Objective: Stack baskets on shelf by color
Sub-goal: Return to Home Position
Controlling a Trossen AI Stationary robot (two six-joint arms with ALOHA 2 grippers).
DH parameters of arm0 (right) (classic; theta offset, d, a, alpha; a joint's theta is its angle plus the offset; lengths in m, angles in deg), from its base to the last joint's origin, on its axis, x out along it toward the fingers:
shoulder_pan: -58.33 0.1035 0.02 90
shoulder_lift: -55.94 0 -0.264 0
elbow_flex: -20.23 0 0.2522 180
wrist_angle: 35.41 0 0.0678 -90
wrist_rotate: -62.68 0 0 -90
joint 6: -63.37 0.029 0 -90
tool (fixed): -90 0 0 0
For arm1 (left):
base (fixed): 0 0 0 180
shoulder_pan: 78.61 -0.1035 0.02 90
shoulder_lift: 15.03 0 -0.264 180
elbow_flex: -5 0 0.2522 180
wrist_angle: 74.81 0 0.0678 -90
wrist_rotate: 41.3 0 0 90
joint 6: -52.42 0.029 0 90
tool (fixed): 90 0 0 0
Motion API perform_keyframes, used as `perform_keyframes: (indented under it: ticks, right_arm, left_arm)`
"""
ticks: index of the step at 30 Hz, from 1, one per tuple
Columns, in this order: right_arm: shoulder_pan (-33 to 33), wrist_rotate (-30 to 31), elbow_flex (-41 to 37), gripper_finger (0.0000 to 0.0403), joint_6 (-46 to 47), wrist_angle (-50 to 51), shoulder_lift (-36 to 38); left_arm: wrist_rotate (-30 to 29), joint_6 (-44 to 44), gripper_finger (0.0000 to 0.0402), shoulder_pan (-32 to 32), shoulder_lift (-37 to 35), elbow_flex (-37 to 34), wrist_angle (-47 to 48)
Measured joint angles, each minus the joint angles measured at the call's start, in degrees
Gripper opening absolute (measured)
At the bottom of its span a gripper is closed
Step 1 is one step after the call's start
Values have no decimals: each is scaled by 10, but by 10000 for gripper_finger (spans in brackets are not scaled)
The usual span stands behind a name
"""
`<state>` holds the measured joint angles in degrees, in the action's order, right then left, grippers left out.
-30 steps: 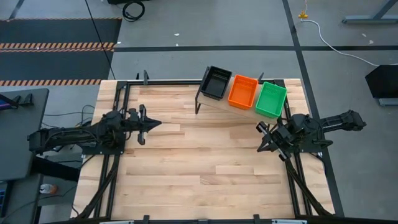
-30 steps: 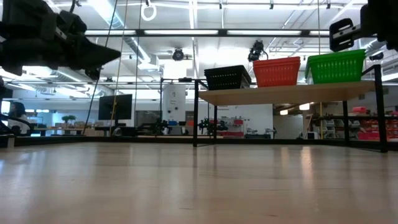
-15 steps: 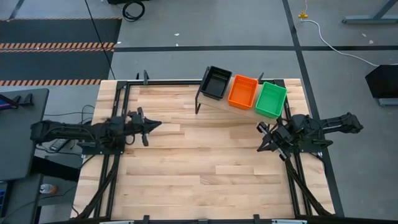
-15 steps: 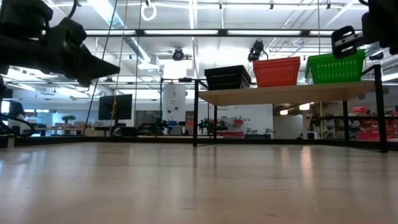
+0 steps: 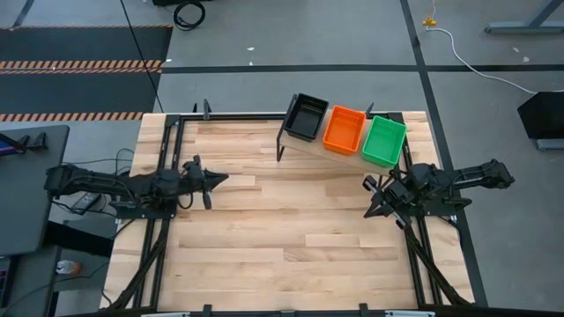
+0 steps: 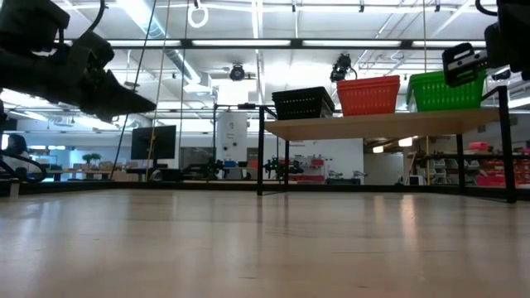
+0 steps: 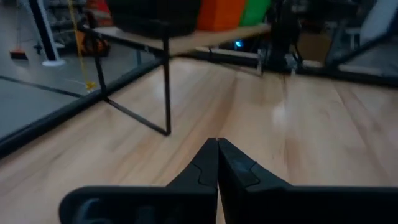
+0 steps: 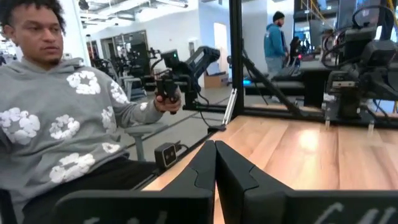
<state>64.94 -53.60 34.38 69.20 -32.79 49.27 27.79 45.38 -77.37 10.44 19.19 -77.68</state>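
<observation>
1. How many baskets made up each pile could not be told. From above only the topmost one was seen, and in the level view each pile read as one block of mesh.
2. In the left wrist view the piles were cut off by the frame edge and blurred, so only bands of black, orange and green were made out.
3. In the low view the right arm [image 6: 507, 37] was cut off at the frame's corner, and a dark part of it was laid over the upper right corner of the green baskets [image 6: 445, 89].
4. The shelf [image 6: 381, 126], a light wooden plank on thin black legs, was seen at the far edge of the worktop [image 5: 291, 229], right of the middle.
5. On it, the black baskets [image 6: 302, 103] were placed at the left, the orange baskets [image 6: 368, 95] in the middle and the green ones at the right, close side by side.
6. The left hand [image 7: 218, 143] was held over the worktop's left side, well apart from the shelf, its fingers pressed together with nothing between them.
7. The right hand [image 8: 215, 144] was held at the worktop's right side, just nearer than the green baskets, its fingers likewise closed on nothing.
8. Beyond the worktop a seated person [image 8: 68, 118] in a grey flower-print sweatshirt was seen.
</observation>
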Motion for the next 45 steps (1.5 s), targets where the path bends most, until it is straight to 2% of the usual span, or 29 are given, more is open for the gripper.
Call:
perform_keyframes:
  ticks: [4,12,24,31,38,45]
  right_arm:
    - [0,4,0,17,0,17,0]
    - [0,56,0,20,0,18,0]
    - [0,56,0,20,16,17,0]
    - [0,56,0,20,16,17,0]
    - [0,56,0,20,16,17,0]
    - [0,56,0,20,16,17,0]
  left_arm:
    - [1,14,5,14,0,0,22]
    - [16,5,7,20,0,0,25]
    - [21,61,7,20,0,0,-75]
    - [21,111,19,20,0,0,-73]
    - [21,108,31,20,0,0,-72]
    - [21,108,23,20,0,-1,-72]
